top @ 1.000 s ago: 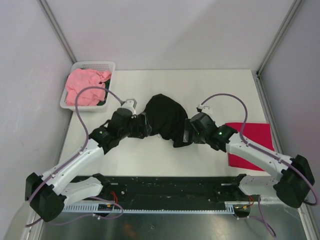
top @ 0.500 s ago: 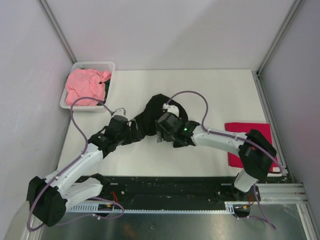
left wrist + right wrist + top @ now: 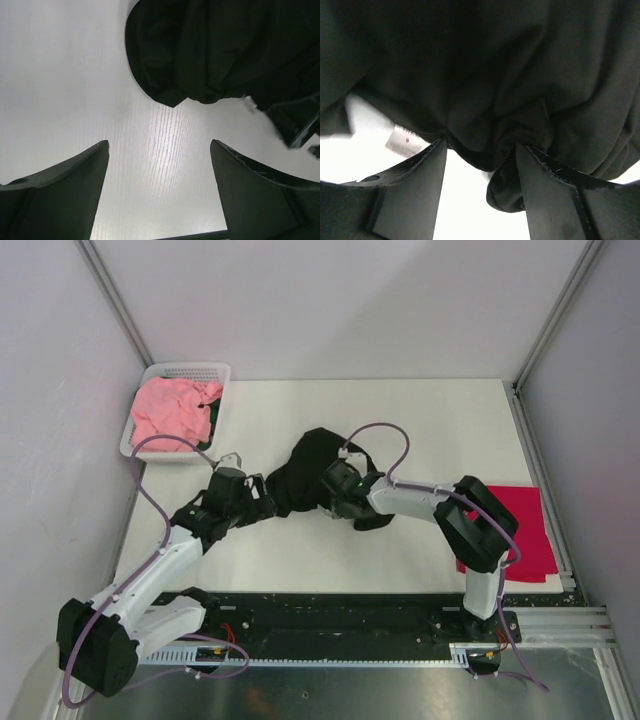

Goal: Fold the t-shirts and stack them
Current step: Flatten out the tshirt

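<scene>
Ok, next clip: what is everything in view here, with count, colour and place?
black t-shirt: one, black, bunched at the table's middle
red t-shirt: one, crimson, flat at the right edge, partly under the right arm
pink t-shirt: one, salmon, heaped in the basket
basket: one, white mesh, far left corner
table: one, white
left arm: one, white and black
right arm: one, white and black
left pincer: one, black, open over bare table beside the black t-shirt
right pincer: one, black, fingers astride a fold of the black t-shirt, grip unclear
</scene>
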You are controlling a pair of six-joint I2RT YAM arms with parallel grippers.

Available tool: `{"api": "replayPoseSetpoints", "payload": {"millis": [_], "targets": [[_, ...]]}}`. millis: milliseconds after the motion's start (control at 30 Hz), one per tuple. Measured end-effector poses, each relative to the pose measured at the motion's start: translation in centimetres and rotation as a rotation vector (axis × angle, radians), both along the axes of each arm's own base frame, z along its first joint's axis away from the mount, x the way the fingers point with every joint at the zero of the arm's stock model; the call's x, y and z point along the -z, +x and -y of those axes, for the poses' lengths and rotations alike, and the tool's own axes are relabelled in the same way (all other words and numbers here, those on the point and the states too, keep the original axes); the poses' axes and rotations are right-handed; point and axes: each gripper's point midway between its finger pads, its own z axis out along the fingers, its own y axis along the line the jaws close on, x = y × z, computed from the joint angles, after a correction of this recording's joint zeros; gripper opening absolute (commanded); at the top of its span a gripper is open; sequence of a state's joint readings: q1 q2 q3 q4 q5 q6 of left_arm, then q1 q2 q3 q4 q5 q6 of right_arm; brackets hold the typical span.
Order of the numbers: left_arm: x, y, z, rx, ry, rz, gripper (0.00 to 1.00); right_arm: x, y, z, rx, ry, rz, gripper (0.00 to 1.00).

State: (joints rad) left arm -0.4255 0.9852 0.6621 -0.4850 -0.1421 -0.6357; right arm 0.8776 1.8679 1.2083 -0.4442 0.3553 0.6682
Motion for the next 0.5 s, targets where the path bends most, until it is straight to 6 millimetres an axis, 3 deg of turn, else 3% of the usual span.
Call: {"api": "replayPoseSetpoints", "payload": {"millis": [100,233,400,500], "targets": [[-0.1,-0.1,0.1,0.017,-0.004,0.003,0.86,0.4,2.4,3.3,0.083,-0.037,-0.002,0.6],[-0.6,-0.1,0.2,0.03,-0.006,0.02,0.86,0.2,6.6,9.3,0.225,-0.064,0.009,0.59],[-0.6,-0.2,0.2,0.047,0.001,0.024,0.86,-1.0,10.3,15.7,0.373,-0.042,0.026,0.64],[-0.6,-0.4,0.3,0.06,-0.001,0.019,0.86,-3.0,11.4,15.5,0.367,-0.019,0.061,0.67]]}}
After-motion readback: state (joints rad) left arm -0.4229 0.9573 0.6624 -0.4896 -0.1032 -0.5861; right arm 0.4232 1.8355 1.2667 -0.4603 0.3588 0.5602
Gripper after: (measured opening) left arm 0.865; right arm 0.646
